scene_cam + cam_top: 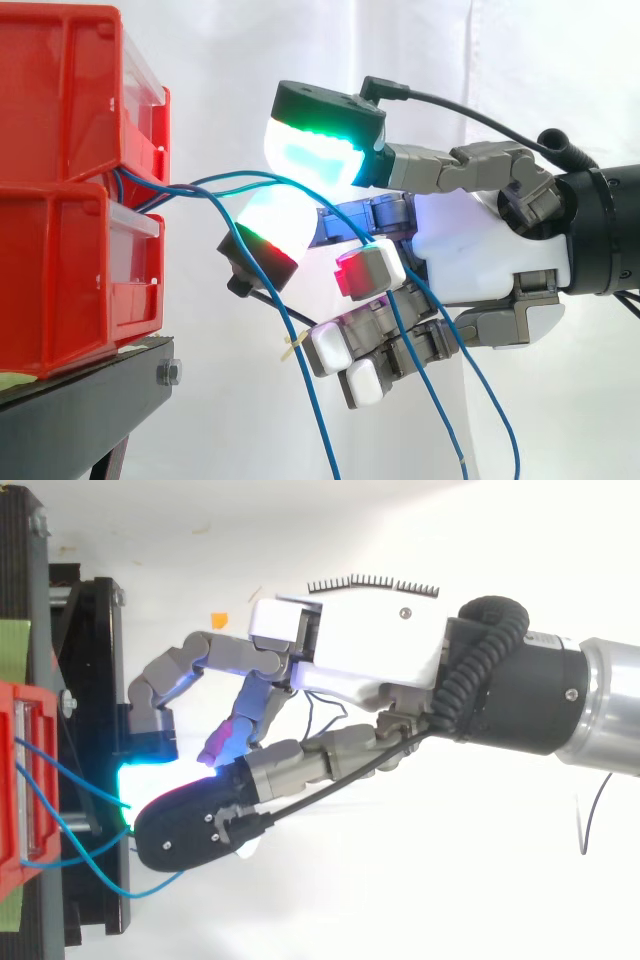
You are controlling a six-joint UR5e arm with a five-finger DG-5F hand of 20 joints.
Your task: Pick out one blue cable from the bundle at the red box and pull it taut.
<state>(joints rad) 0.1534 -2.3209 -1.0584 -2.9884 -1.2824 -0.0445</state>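
1. Hand (470,250): level with the bins, blue strands draped across it. You cannot tell whether it has one gripped.
2. Blue cable (250,174): thin, light, limp, with a slick round jacket. It arcs from between the stacked bins to the hand, tails hanging slack. Likely best taken mid-arc, apart from its neighbours, and it may slide in a loose pinch.
3. Red bins (60,280): rigid glossy plastic, on a black stand (80,410).

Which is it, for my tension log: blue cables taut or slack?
Slack: cables curve from the red bins and hang loose below the hand.
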